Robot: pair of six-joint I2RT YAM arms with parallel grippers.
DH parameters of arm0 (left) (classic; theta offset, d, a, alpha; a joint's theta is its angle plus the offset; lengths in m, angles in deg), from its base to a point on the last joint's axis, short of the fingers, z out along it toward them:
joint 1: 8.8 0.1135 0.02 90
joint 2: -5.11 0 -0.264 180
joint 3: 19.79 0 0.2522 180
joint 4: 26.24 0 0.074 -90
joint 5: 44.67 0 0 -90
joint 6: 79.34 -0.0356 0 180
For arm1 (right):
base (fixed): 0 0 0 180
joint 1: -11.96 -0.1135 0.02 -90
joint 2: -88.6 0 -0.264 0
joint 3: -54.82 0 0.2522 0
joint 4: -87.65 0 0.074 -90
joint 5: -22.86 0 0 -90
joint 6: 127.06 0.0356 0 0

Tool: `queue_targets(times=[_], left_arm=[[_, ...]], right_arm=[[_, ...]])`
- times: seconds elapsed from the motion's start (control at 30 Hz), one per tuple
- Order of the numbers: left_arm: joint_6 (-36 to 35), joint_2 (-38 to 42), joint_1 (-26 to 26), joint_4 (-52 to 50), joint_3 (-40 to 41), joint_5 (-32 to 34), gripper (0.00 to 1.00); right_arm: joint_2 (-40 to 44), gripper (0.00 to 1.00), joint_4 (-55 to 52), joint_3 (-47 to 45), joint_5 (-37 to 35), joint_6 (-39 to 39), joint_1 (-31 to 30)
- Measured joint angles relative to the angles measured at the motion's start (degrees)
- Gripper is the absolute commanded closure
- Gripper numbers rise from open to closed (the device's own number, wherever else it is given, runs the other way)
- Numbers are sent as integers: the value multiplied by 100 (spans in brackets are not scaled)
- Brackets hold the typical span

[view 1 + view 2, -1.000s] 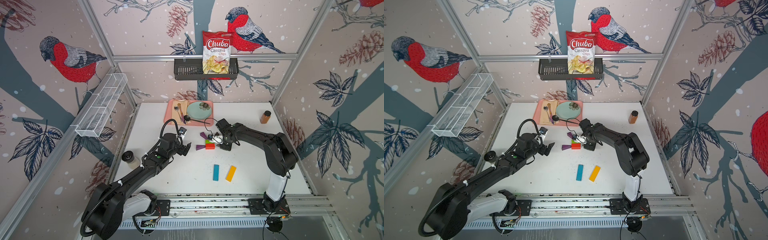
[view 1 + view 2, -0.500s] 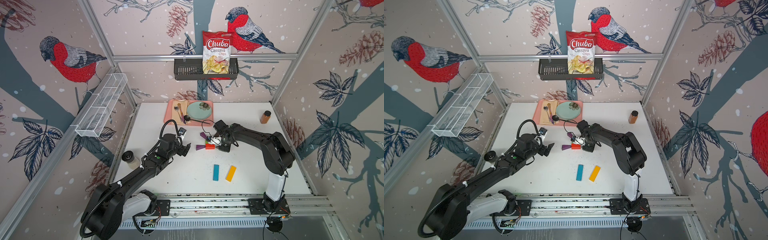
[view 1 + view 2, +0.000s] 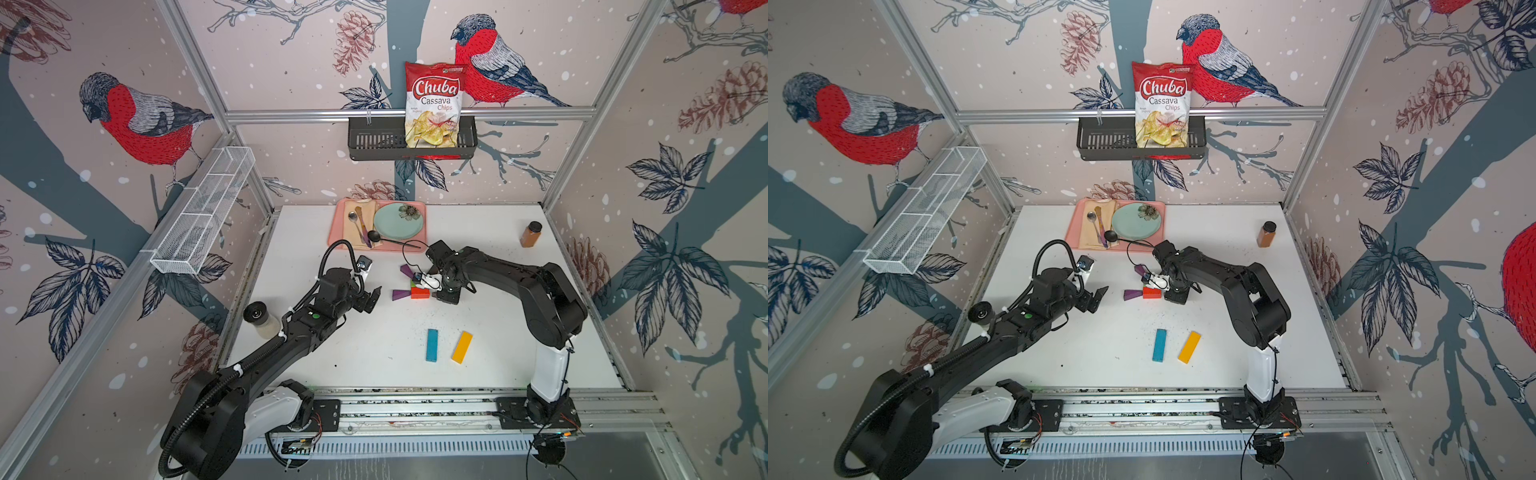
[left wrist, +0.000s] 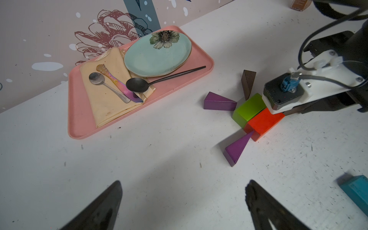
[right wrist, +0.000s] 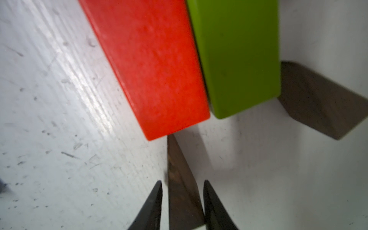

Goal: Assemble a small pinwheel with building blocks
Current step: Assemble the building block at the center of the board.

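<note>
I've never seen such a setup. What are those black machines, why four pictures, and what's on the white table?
They are two robot arms, each ending in a two-fingered hand. Two pictures look down from above; the other two come from a camera on each wrist. The left hand is open and empty. The right hand has its fingers either side of a brown wedge; whether it grips is unclear. The wedge's tip nears a red brick against a green brick, with two purple wedges and a second brown wedge around them. A blue bar and a yellow bar lie apart. A pink tray sits at the back.
</note>
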Motion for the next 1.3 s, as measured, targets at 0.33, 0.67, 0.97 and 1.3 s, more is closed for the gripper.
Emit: queue_targets(times=[0.33,0.67,0.97,1.3], left_arm=[[0,17,0,-2,0,0,4],[0,33,0,-4,17,-2,4],[0,50,0,0,37,-26,4],[15,426,0,66,162,-109,3]], right_arm=[[-61,65,15,109,-2,0,0],[-105,64,20,175,0,0,-15],[-26,61,24,184,2,-2,-44],[632,58,-92,339,-70,26,-109]])
